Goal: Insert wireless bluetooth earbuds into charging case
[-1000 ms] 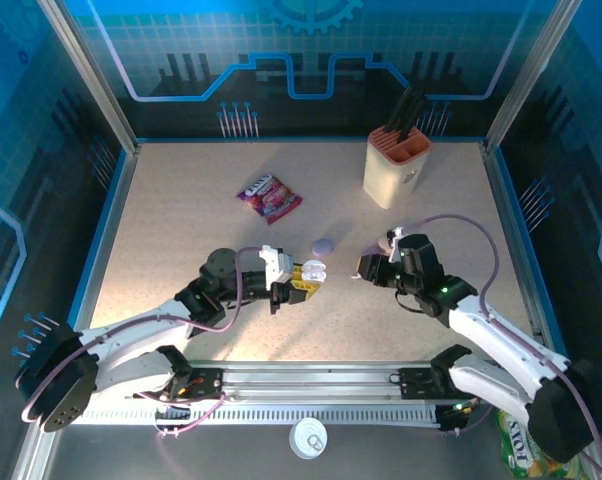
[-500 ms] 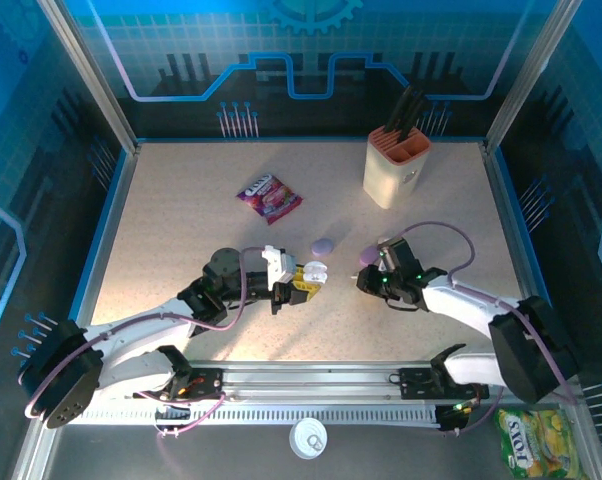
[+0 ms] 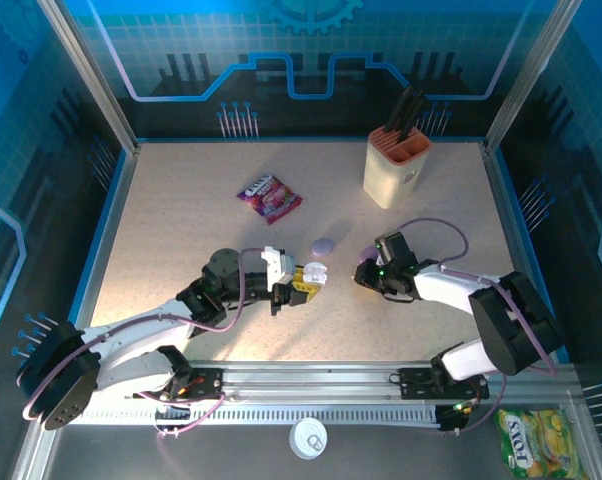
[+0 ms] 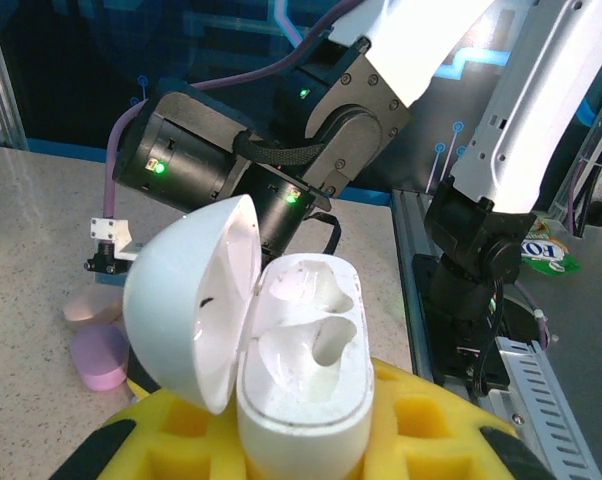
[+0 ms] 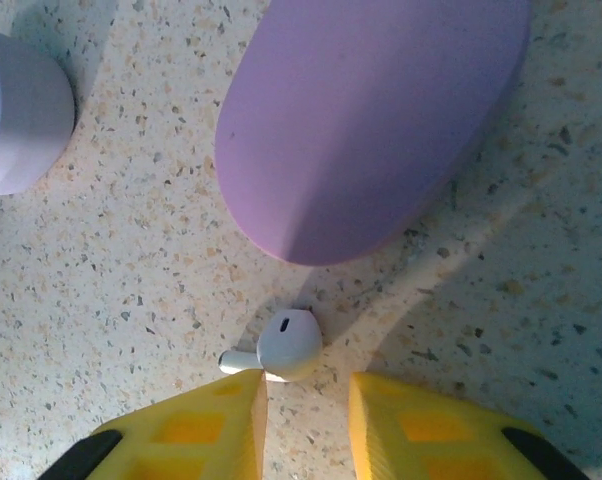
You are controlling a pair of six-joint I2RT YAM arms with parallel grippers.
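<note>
Tiny glossy white plastic earbud point(image 5: 288, 345) lying on the speckled tabletop point(image 5: 131, 260), right at the barely parted tips of the right gripper point(image 5: 306, 392). Looks featherlight and slick, so better pinching the round head, not the stem. Left gripper point(image 4: 306, 450) clamped on open white charging case point(image 4: 306, 340).

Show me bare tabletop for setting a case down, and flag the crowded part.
Bare: the far left corner of the table, left of the candy packet; the stretch between packet and knife holder; the near strip between the arms. Crowded: the centre, around the lilac case, left end effector and right end effector.
</note>
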